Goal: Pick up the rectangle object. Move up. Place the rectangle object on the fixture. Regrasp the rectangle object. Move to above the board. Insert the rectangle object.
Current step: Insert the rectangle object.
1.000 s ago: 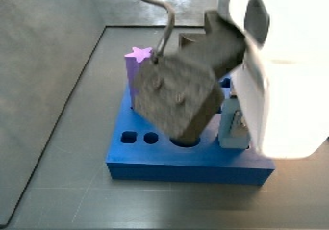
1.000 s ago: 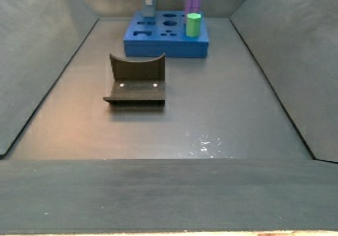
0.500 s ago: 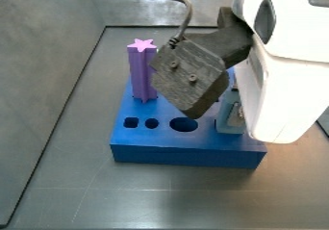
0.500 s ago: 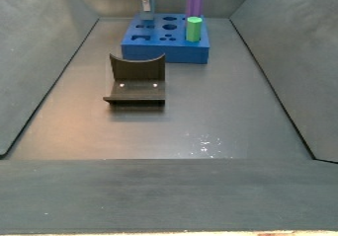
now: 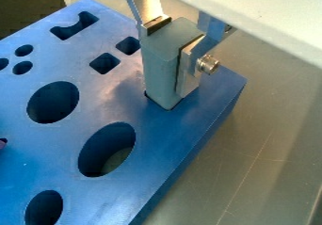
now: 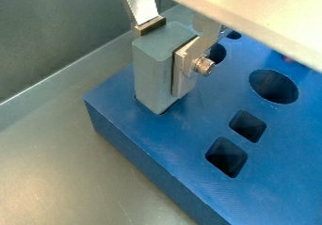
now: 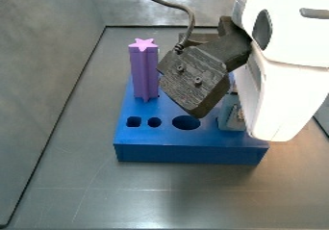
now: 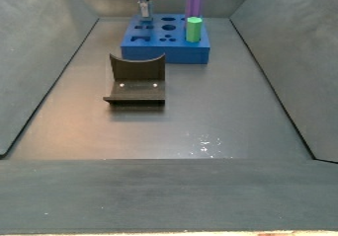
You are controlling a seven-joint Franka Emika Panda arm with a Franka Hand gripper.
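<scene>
Gripper above board, grey-walled floor.

A robotics test cell in a laboratory is shown: a bare grey floor is enclosed by plain sloping grey walls, with nothing domestic in sight. Purpose-made test pieces are set out on it: a blue board cut with holes of many shapes, a purple star-topped prism, a green cylinder and the dark fixture. Over the board's far corner the gripper is seen, with the rectangle object standing upright beside its silver fingers.
</scene>
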